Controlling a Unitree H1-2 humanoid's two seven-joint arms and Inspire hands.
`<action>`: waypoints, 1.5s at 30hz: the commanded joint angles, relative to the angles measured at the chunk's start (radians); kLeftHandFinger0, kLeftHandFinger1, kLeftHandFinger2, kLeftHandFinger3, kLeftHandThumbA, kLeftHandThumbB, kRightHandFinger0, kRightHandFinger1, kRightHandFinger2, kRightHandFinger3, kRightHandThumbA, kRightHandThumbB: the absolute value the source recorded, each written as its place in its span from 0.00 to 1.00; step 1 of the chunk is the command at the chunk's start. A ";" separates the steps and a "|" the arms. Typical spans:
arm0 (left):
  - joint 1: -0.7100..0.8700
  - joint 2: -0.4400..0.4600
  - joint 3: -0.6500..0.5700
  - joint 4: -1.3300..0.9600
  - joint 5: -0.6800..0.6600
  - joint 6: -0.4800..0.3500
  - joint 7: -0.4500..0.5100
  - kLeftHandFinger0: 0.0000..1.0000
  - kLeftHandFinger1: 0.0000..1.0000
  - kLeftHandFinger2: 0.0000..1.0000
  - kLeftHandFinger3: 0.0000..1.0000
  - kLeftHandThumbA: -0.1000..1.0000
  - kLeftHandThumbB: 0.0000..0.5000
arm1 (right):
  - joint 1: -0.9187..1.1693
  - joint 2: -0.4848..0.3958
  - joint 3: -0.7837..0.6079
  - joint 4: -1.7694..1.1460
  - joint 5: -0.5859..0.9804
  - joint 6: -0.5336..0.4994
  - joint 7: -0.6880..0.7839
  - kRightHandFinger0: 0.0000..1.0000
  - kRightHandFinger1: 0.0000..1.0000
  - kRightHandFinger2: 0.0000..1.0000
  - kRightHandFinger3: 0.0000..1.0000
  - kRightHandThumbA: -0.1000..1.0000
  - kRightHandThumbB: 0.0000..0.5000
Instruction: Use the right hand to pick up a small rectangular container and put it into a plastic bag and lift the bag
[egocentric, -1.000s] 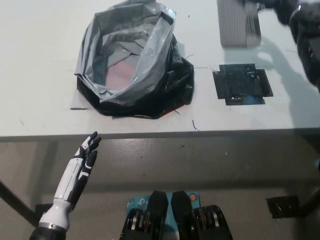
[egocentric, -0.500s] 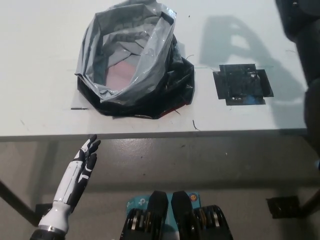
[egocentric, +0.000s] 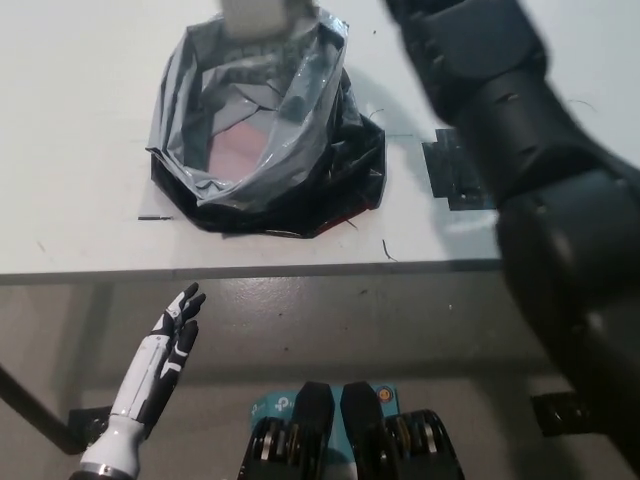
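A grey plastic bag (egocentric: 262, 130) with a black outer layer stands open on the white table (egocentric: 80, 120), left of centre. The small rectangular container (egocentric: 255, 12), pale grey, hangs at the picture's top edge just above the bag's far rim. My black right arm (egocentric: 510, 130) reaches from the bottom right up to it. My right hand (egocentric: 398, 10) is mostly cut off by the top edge and carries the container. My white left hand (egocentric: 170, 335) rests open below the table's front edge at the lower left.
A black square mat (egocentric: 452, 178) lies on the table right of the bag, partly hidden by my right arm. The table's front edge (egocentric: 250, 272) runs across the middle, with floor below it.
My right arm has swung left from the far right corner across the table. The container, out of view half a second ago, now hangs over the bag. The left hand barely moved.
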 joint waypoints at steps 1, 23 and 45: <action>-0.001 0.018 -0.004 -0.017 0.007 -0.033 -0.001 1.00 1.00 1.00 1.00 1.00 0.49 | -0.065 0.035 0.049 0.032 -0.018 -0.072 -0.068 0.03 0.46 0.87 0.87 0.00 0.35; -0.035 0.014 -0.020 -0.034 0.013 -0.009 -0.005 1.00 1.00 1.00 1.00 1.00 0.50 | -0.010 0.111 0.087 0.115 -0.010 -0.102 -0.167 0.01 0.51 0.82 0.68 0.00 0.36; -0.059 0.018 -0.029 -0.034 0.017 -0.005 -0.008 1.00 1.00 1.00 1.00 1.00 0.49 | 0.090 0.118 0.137 0.143 -0.013 -0.046 -0.285 0.93 0.99 1.00 1.00 0.27 0.39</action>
